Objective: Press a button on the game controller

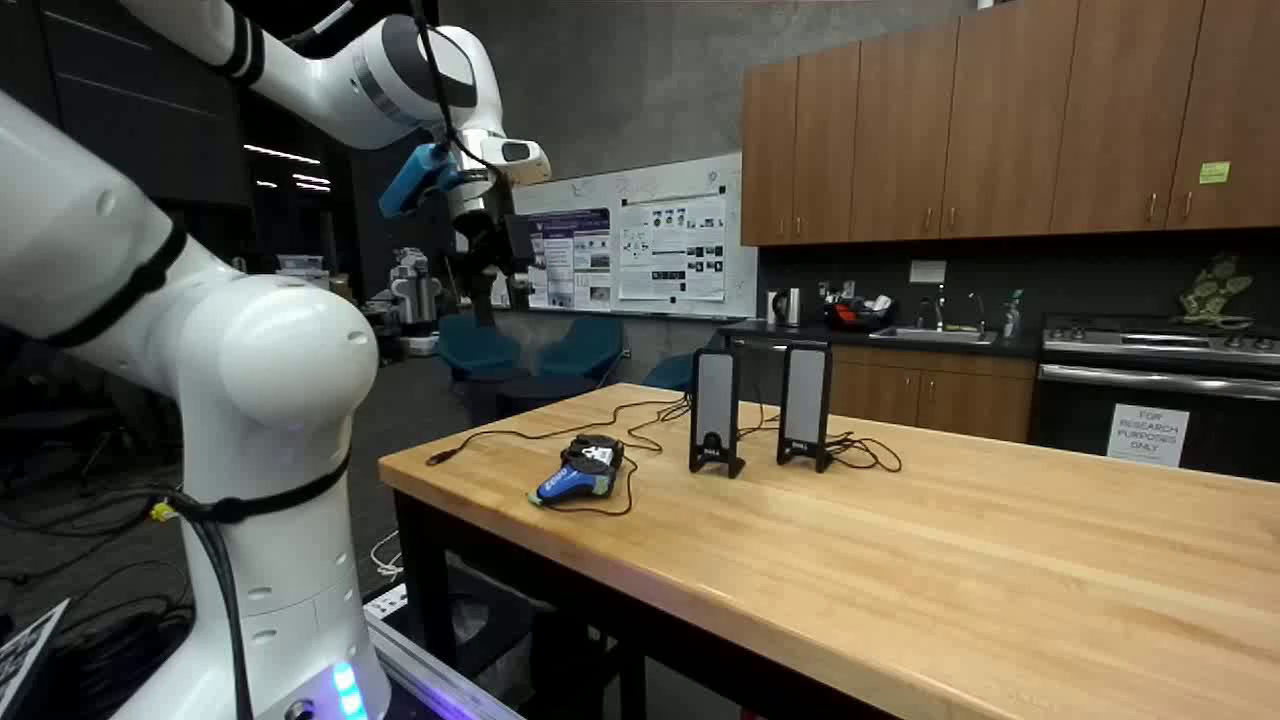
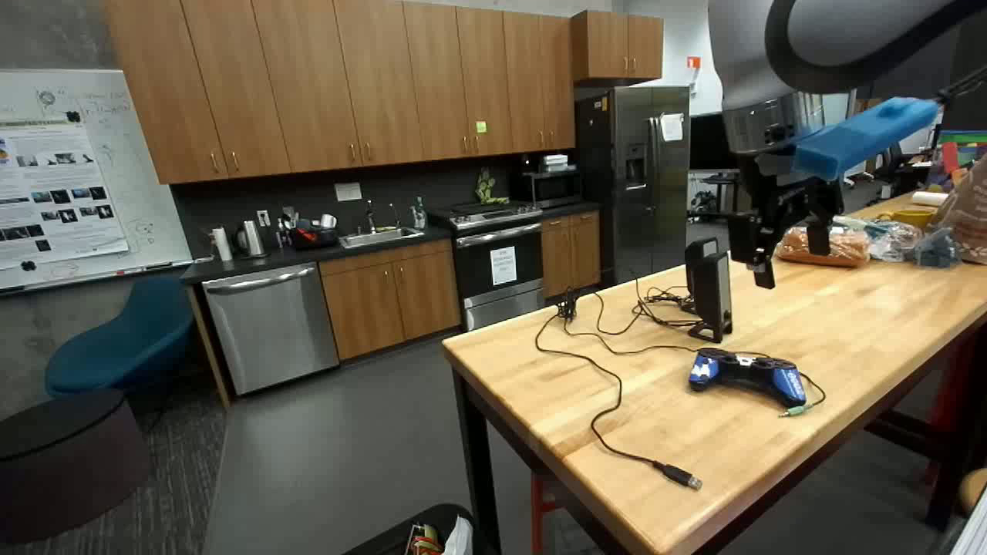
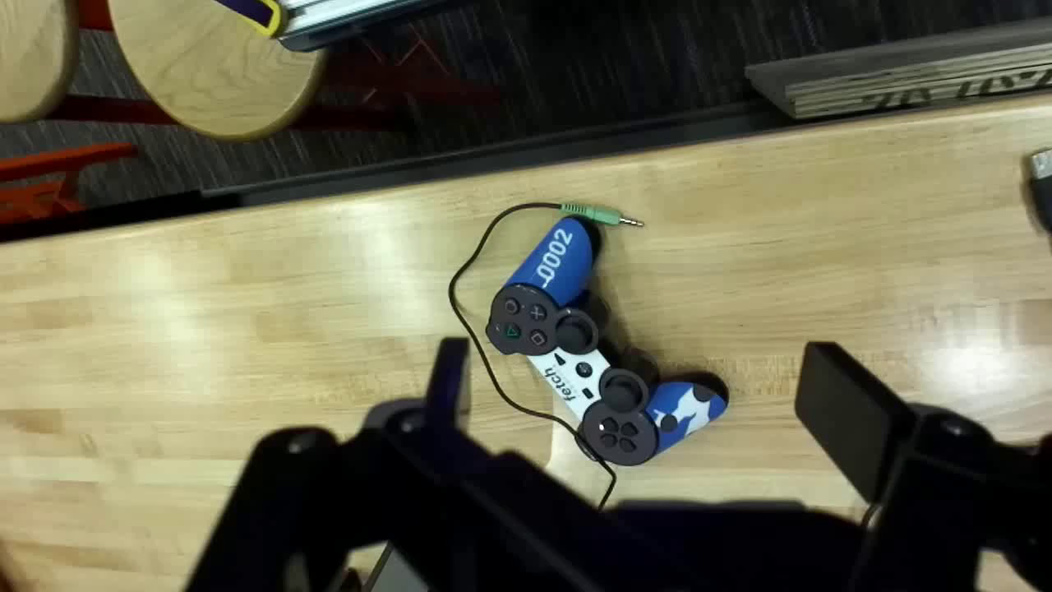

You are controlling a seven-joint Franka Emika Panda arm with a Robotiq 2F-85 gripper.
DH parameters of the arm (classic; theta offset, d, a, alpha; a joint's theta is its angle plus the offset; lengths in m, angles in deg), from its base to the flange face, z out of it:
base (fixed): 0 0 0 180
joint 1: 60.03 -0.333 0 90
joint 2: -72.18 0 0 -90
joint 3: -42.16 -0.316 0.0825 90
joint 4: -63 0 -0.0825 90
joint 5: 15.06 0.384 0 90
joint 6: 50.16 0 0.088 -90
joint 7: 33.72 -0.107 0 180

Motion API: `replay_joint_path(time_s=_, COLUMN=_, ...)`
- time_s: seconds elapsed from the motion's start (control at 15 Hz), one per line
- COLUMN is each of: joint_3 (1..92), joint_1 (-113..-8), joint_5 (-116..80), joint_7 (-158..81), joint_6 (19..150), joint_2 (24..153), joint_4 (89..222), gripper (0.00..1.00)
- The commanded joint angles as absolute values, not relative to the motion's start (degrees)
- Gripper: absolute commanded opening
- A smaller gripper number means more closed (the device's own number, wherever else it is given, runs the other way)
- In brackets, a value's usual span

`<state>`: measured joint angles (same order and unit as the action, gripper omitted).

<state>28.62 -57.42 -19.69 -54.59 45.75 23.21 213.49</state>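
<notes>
The game controller (image 3: 567, 376) lies flat on the wooden table, buttons and sticks facing up. It has blue grips, black button pads and a white middle patch. It also shows in both exterior views (image 1: 580, 470) (image 2: 744, 375). A thin black cord with a green plug (image 3: 596, 214) curves around it and crosses the edge of its lower button pad. My gripper (image 3: 637, 353) is open and empty, fingers wide apart. In the wrist view the controller shows between and beyond the fingers. In both exterior views the gripper (image 1: 500, 295) (image 2: 791, 258) hangs well above the table.
Two black upright speakers (image 1: 714, 405) (image 1: 804, 405) stand on the table (image 1: 960, 560) behind the controller, with tangled cables. A USB plug (image 2: 678, 476) lies near the table corner. Plastic-wrapped items (image 2: 825, 247) sit farther along the table. Wooden stools (image 3: 218, 66) stand beyond the table edge.
</notes>
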Motion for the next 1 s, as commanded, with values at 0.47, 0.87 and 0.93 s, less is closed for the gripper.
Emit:
replay_joint_path(time_s=0.47, joint_3=29.36, joint_1=-58.15, joint_5=-20.12, joint_7=-55.16, joint_6=46.14, joint_2=23.89, joint_4=213.41, gripper=1.0)
replay_joint_path(time_s=0.87, joint_3=30.48, joint_1=-56.52, joint_5=-19.4, joint_7=-57.22, joint_6=51.13, joint_2=30.06, joint_4=212.14, gripper=1.0)
replay_joint_path(time_s=0.93, joint_3=30.95, joint_1=-56.13, joint_5=-19.69, joint_7=-57.33, joint_6=52.98, joint_2=31.3, joint_4=212.11, gripper=1.0)
